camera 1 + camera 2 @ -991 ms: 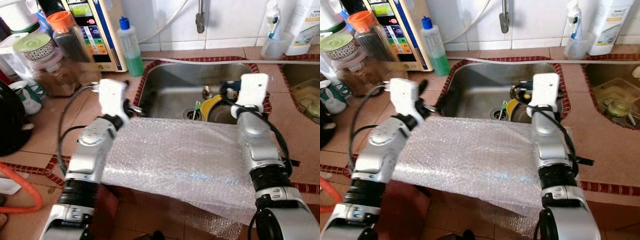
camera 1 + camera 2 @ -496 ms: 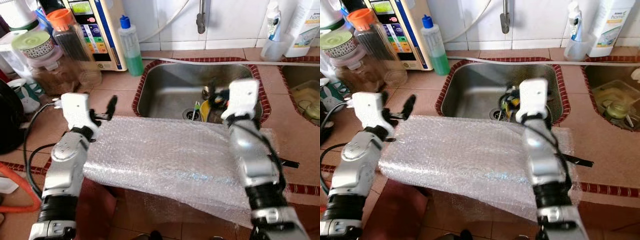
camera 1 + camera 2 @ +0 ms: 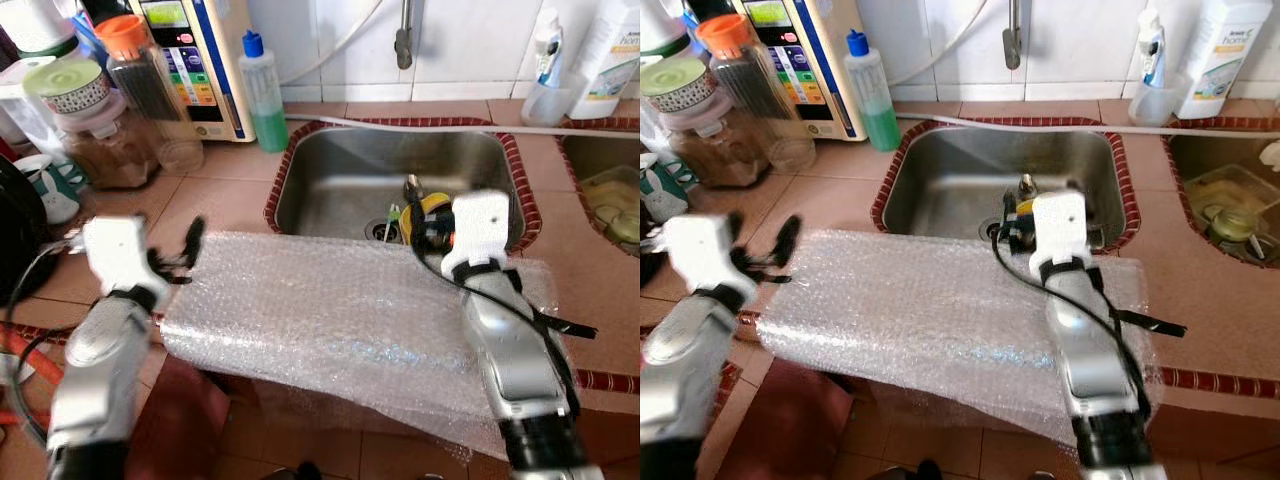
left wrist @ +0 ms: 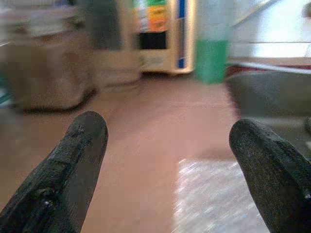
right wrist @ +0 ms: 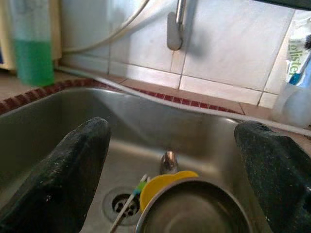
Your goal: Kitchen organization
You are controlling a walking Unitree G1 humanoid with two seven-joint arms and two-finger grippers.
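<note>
A sheet of bubble wrap (image 3: 340, 320) lay spread over the terracotta-tiled counter (image 3: 225, 205) in front of the stainless sink (image 3: 350, 180), its near edge drooping off the counter's front and its far edge reaching about to the sink's rim. The left gripper (image 3: 178, 258) hovered just off the sheet's left end above bare tile, fingers spread wide and grasping nothing; its wrist view, blurred, showed the wrap's corner between the two black fingers (image 4: 80, 145). The right gripper (image 5: 170, 160) was raised at the sheet's far right edge, aimed into the sink, fingers likewise parted and empty, the forearm lying over the wrap. In the basin sat a metal pot (image 5: 194, 208) against something yellow (image 5: 163, 182), with a toothbrush-like stick (image 5: 129, 204) by the drain (image 3: 385, 228). Further out: a green-liquid bottle (image 3: 262, 85), a panelled appliance (image 3: 195, 55) and jars (image 3: 100, 120) to the left, a tap (image 3: 403, 40) on the tiled wall, white bottles (image 3: 600, 50) to the right. Judgement: the wrap looked the likely item to tidy. To do it well, each gripper should drop to a far corner, pinch only the film at its edge, and lift evenly; the overhanging part could drag the sheet floorward if one side led.
</note>
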